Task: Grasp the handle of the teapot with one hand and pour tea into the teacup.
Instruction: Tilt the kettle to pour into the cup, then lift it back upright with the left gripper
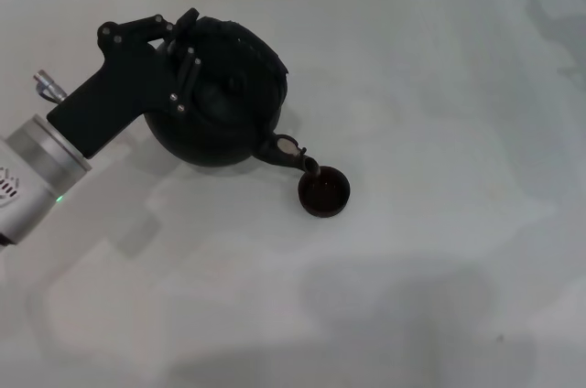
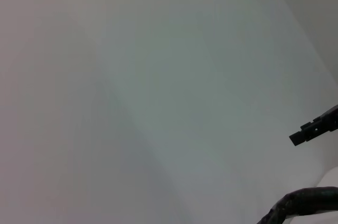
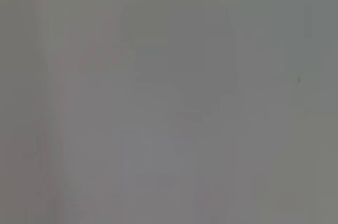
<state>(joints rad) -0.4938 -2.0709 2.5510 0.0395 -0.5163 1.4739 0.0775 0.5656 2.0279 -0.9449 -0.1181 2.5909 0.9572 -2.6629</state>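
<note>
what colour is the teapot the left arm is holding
Matte black all over; the teapot shows best in the head view, held by the left gripper.

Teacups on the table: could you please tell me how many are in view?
1. The teacup stands on the white table, directly under the spout of the tilted teapot that the left pincer holds. No other cup shows in any view.

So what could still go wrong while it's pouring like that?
The teapot is far bigger than the teacup, and its spout sits right at the cup's rim, so a slight drift could send tea onto the table. The cup already looks dark inside, so tipping much longer might overfill it. The left gripper carries the whole pot by its handle alone; a slip there could let the pot swing and knock the cup.
</note>
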